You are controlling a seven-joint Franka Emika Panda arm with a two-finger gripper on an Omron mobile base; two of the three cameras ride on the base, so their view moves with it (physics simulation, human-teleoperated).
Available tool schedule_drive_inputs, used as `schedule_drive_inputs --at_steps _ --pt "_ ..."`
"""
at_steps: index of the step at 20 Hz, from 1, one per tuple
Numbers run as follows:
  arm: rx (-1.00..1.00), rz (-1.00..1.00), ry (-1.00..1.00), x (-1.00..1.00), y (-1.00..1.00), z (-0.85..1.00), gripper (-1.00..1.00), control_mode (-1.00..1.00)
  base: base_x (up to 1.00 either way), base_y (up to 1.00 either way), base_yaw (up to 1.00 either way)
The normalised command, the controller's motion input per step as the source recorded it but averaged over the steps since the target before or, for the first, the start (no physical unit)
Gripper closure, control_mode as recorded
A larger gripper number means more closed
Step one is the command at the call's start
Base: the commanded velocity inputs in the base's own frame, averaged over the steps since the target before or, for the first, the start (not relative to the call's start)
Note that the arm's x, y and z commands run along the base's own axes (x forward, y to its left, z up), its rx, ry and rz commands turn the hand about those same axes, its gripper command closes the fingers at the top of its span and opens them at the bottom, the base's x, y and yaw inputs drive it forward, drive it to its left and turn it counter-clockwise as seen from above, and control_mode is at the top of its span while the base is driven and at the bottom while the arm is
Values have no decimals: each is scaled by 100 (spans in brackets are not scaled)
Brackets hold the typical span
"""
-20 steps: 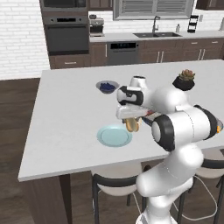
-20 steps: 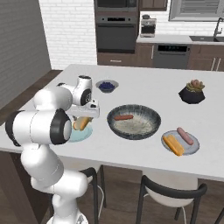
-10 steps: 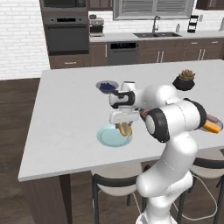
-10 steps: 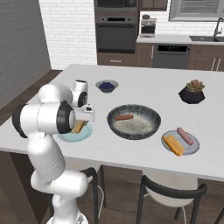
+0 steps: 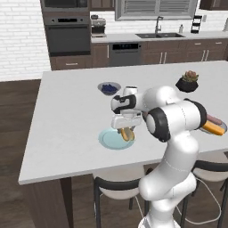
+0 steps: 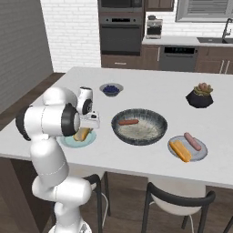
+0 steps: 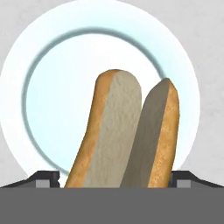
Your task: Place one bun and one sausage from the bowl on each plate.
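Observation:
My gripper (image 5: 126, 129) is shut on the paler tan bun (image 5: 127, 134), low over the light blue-green plate (image 5: 109, 140) near the counter's front edge. In the hand view the split bun (image 7: 127, 135) stands between my fingertips (image 7: 46, 178) with the plate's rim (image 7: 26, 65) around it. I cannot tell whether the bun touches the plate. From the right the bun (image 6: 83, 134) hangs over that plate (image 6: 68, 142). The dark speckled bowl (image 6: 159, 123) holds a red-brown sausage (image 6: 128, 122). On the grey plate (image 6: 202, 152) lie an orange bun (image 6: 180, 150) and a pinkish sausage (image 6: 192, 141).
A small grey bowl of dark berries (image 5: 108, 87) stands behind the plate toward the counter's middle. A potted plant in a black pot (image 6: 200, 95) sits at the back right. Chair backs (image 6: 179, 200) line the counter's front edge.
My gripper has come down and slightly left with the bun, from above the plate's far edge to low over the plate. The dishes have not moved.

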Motion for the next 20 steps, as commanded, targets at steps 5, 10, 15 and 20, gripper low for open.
schedule_drive_inputs --at_steps 5,10,15,20 --pt "0 0 0 18 0 -14 -100 -100 0 0 0" --pt "0 0 0 0 0 0 -100 -100 0 0 0" --pt "0 0 0 -2 0 0 -100 -100 0 0 0" --pt "0 -1 0 0 0 15 -100 -100 0 0 0"
